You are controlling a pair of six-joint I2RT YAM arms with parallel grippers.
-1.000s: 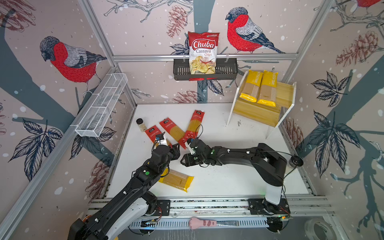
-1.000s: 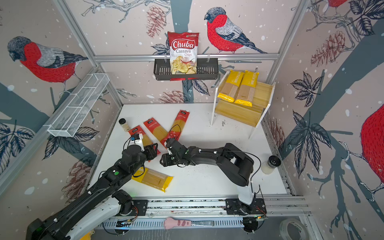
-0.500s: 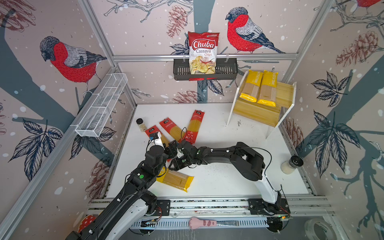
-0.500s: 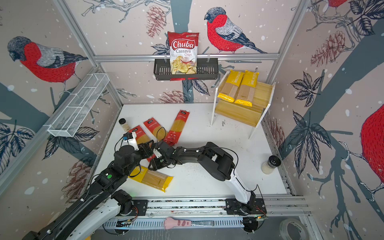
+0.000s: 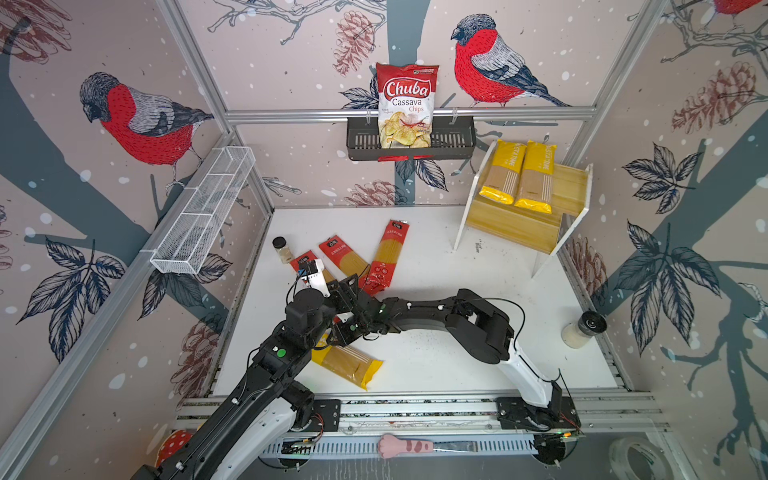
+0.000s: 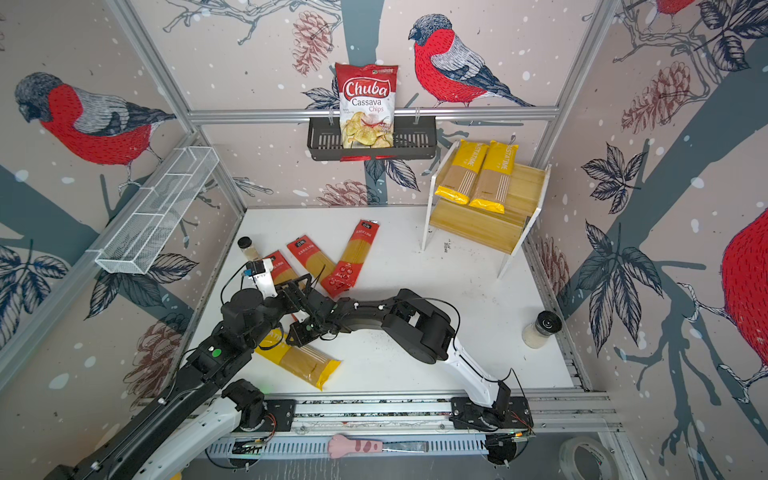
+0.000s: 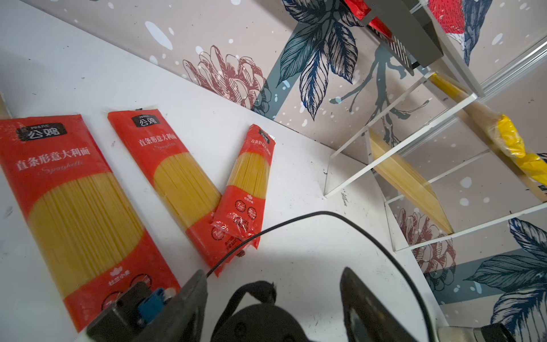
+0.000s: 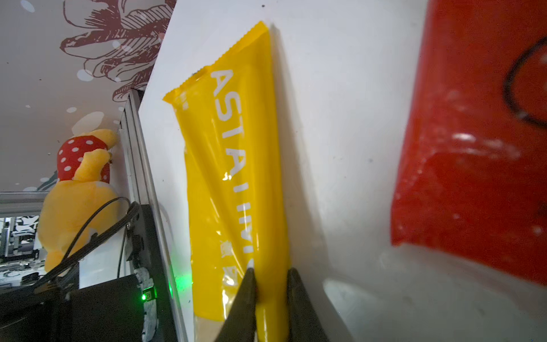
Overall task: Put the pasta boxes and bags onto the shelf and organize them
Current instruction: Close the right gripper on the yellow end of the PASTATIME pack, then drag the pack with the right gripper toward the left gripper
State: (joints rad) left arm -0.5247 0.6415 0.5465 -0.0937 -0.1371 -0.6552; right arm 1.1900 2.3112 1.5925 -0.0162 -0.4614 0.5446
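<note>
A yellow PASTATIME packet [image 5: 351, 365] [image 6: 305, 362] lies on the white table near its front left. My right gripper [image 8: 269, 271] [image 5: 338, 332] is shut on this packet's [image 8: 236, 148] long edge, near its yellow end. Three red-ended packets [image 5: 345, 257] [image 7: 177, 177] lie fanned out further back. My left gripper [image 7: 273, 271] [image 5: 345, 286] hangs open just above my right wrist, holding nothing. The shelf [image 5: 515, 226] [image 6: 478, 226] stands at the back right with two yellow packets [image 5: 517, 176] side by side on its upper tier.
A Chuba chips bag [image 5: 406, 104] stands in the black basket [image 5: 453, 143] on the back rail. A white wire basket [image 5: 203, 216] hangs on the left wall. A small spice jar [image 5: 280, 249] stands by the red packets and a shaker [image 5: 584, 328] at the right edge.
My right gripper has swung left and forward over the yellow packet and closed on its edge. My left gripper has shifted slightly and stays open.
</note>
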